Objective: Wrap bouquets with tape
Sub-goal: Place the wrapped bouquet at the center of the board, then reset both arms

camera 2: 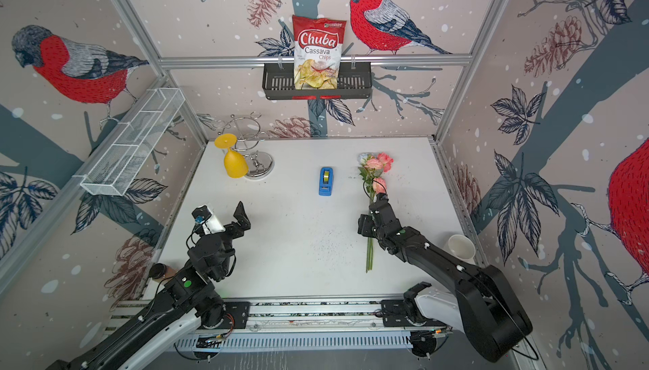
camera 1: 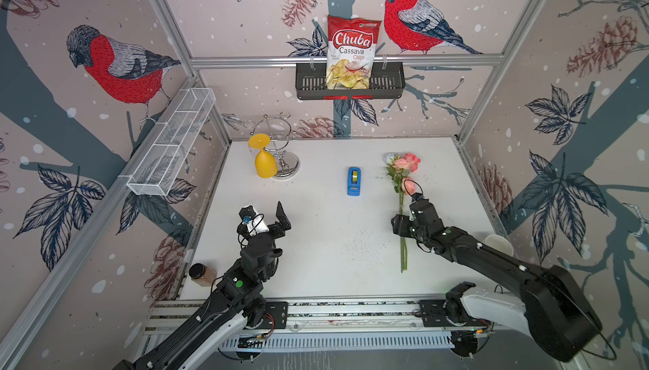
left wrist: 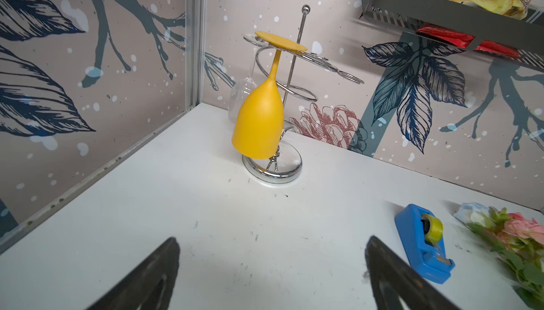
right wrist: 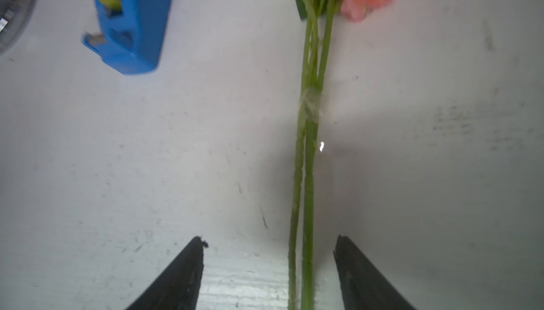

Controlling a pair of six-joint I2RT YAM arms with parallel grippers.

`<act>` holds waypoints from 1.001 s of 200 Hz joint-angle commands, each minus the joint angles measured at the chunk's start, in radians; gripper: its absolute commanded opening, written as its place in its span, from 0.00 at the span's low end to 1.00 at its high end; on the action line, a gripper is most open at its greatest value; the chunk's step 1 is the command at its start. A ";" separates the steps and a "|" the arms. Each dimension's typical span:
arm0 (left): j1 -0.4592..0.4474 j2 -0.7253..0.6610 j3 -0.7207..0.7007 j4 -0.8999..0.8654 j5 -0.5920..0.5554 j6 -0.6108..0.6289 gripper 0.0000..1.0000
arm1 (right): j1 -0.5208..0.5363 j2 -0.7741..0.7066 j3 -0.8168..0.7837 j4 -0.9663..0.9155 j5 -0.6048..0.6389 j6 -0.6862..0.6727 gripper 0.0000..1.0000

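The bouquet (camera 1: 402,175) (camera 2: 374,171) lies flat on the white table at the right, pink blooms toward the back wall and long green stems (right wrist: 307,158) toward the front. A band of clear tape (right wrist: 310,104) binds the stems. My right gripper (right wrist: 269,237) (camera 1: 404,225) hangs open straight over the stems, which pass between the fingers with a gap on each side. The blue tape dispenser (camera 1: 354,181) (camera 2: 326,181) (left wrist: 424,243) (right wrist: 132,26) stands mid-table, left of the flowers. My left gripper (left wrist: 272,239) (camera 1: 267,217) is wide open and empty over the left of the table.
A yellow goblet (camera 1: 265,164) hangs upside down on a chrome rack (camera 1: 288,169) at the back left. A white cup (camera 1: 498,245) stands at the right edge and a brown jar (camera 1: 202,273) at the left front. A chips bag (camera 1: 351,52) fills a wall basket.
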 commanded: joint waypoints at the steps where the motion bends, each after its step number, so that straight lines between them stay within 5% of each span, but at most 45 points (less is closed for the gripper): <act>1: 0.006 0.039 -0.032 0.238 -0.103 0.186 0.97 | 0.001 -0.153 0.027 -0.006 0.084 -0.019 0.78; 25: 0.060 0.125 -0.092 0.462 -0.018 0.346 0.97 | -0.004 -0.358 -0.041 0.198 0.243 -0.112 0.99; 56: 0.262 0.303 -0.106 0.539 0.149 0.236 0.97 | -0.024 -0.454 -0.211 0.617 0.421 -0.398 1.00; 79: 0.318 0.466 -0.163 0.758 0.215 0.309 0.97 | -0.130 -0.310 -0.239 0.728 0.432 -0.501 1.00; 118: 0.419 0.760 -0.082 0.827 0.232 0.297 0.97 | -0.283 0.012 -0.269 0.943 0.327 -0.508 1.00; 151: 0.483 0.849 -0.035 0.878 0.343 0.274 0.97 | -0.345 0.215 -0.298 1.159 0.238 -0.471 1.00; 169: 0.535 0.884 -0.062 1.005 0.457 0.255 0.96 | -0.355 0.266 -0.238 1.100 0.216 -0.504 1.00; 200: 0.570 0.914 -0.020 0.966 0.512 0.264 0.97 | -0.395 0.340 -0.272 1.262 0.137 -0.554 1.00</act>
